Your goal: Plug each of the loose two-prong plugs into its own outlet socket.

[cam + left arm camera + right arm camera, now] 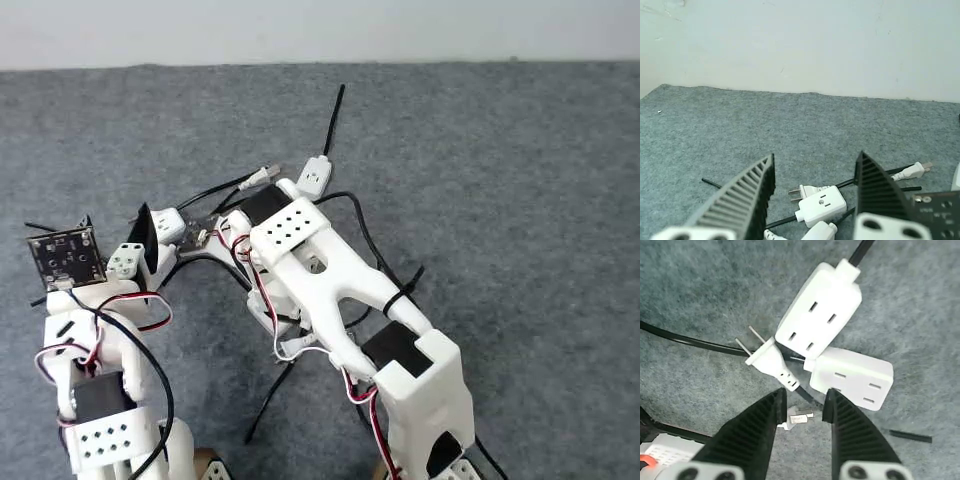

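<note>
Lining up a grasp, left of centre in the high view.
Right gripper, fingers spread and empty, hangs above a loose two-prong plug just beside an outlet socket, probably to close on it; left gripper gapes empty.

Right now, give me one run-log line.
left claw: open, empty | right claw: open over small plug | two-prong plug: loose, prongs bare, beside socket

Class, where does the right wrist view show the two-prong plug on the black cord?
The two-prong plug lies unplugged on the grey carpet beside a white outlet socket, just ahead of the open right end effector.
</note>
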You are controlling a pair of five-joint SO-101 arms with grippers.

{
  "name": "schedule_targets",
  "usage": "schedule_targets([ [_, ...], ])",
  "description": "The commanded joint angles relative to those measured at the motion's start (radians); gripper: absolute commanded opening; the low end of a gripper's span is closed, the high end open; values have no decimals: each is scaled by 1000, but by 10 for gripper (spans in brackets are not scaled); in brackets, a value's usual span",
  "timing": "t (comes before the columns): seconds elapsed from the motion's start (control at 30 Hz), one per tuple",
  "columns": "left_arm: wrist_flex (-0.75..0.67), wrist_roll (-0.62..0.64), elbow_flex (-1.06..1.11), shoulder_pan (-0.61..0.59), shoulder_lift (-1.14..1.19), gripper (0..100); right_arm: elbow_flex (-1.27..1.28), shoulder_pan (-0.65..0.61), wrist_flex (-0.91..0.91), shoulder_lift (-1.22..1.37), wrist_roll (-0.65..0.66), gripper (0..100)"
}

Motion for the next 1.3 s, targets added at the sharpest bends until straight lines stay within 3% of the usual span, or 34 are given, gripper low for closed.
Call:
schedule_targets([
  [0.0, -29, -14, -13, -2, -8, 254, -40, 1, -25, -7, -20, 102],
  [0.7, -31, -17, -25, -29, -9, 256, 44, -82, 41, -5, -63, 105],
  [1.27, -12, -12, -45, -52, -8, 256, 212, -74, -119, -5, -68, 105],
])
